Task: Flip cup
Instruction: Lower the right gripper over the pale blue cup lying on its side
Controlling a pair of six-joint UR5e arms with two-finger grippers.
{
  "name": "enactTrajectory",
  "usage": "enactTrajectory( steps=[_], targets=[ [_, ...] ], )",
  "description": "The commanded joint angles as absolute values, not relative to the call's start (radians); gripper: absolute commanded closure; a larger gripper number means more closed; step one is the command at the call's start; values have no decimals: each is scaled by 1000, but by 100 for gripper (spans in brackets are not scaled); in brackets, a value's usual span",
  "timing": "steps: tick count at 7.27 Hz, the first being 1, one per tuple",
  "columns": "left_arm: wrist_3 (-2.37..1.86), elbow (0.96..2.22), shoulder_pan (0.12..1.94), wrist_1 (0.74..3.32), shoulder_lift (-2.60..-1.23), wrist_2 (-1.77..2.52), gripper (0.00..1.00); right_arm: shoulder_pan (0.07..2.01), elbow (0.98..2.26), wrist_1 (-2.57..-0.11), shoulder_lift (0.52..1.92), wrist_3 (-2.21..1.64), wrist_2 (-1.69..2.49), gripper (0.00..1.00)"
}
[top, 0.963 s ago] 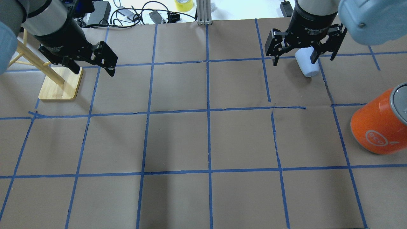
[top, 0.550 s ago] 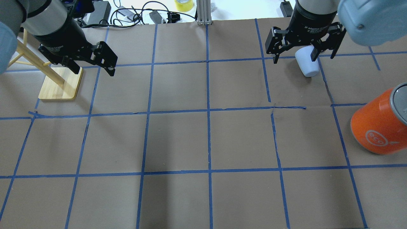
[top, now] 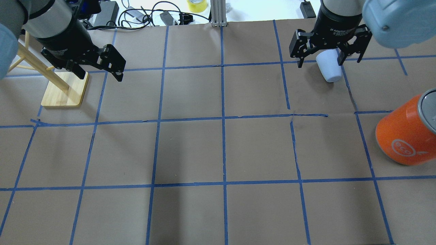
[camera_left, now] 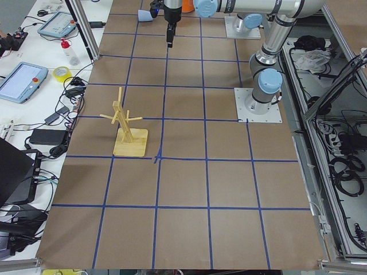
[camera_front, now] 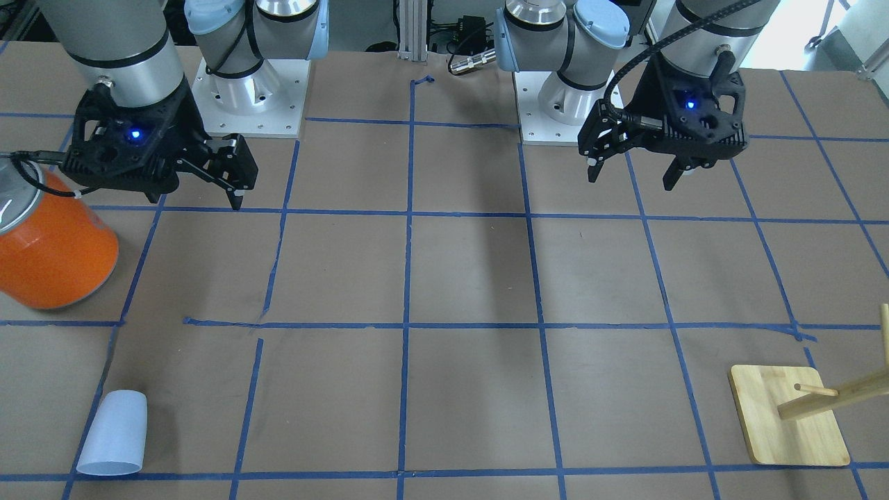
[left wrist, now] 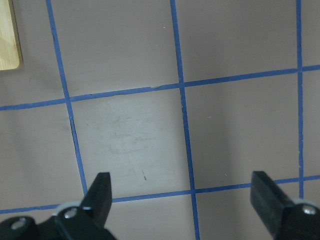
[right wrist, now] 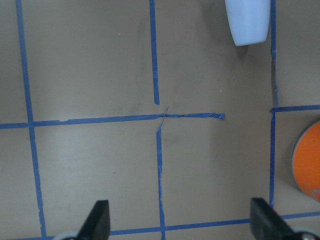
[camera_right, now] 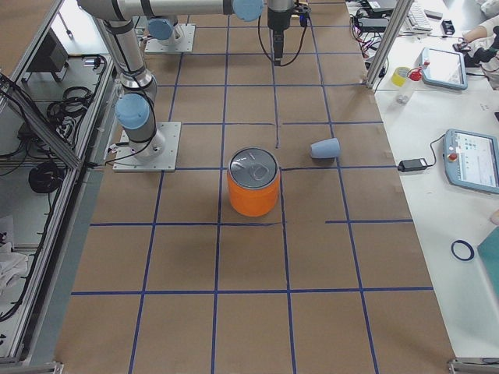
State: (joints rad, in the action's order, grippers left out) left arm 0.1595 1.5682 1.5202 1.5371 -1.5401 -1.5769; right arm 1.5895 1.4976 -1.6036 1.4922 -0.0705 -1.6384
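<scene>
The pale blue-white cup (top: 329, 69) lies on its side on the brown paper at the far right of the table, wide end away from the robot. It also shows in the front view (camera_front: 114, 434), the right side view (camera_right: 326, 148) and at the top of the right wrist view (right wrist: 248, 20). My right gripper (top: 320, 63) is open and empty. It hangs above the table, on the robot's side of the cup (camera_front: 239, 194), with its fingers (right wrist: 97, 217) wide apart. My left gripper (top: 101, 76) is open and empty, held high (camera_front: 630, 180).
A large orange cylinder with a silver top (top: 405, 136) (camera_front: 48, 257) stands near the right edge, nearer the robot than the cup. A wooden peg rack on a square base (top: 64, 92) stands at the far left (camera_front: 788, 417). Cables and tape lie beyond the far edge.
My right gripper has shifted a little toward the far edge and rightward in the overhead view, still open. The cup and the left arm have not moved.
</scene>
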Motion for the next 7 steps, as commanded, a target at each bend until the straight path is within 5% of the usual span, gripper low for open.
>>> enactTrajectory(
  steps=[1,7],
  targets=[
    [160,1568,1520,1537,-1539,-1575,0,1490,1500,-1612,1413,-16,-1626,0],
    [160,1568,1520,1537,-1539,-1575,0,1390,1500,-2161,1060,207,-1640,0]
  ],
)
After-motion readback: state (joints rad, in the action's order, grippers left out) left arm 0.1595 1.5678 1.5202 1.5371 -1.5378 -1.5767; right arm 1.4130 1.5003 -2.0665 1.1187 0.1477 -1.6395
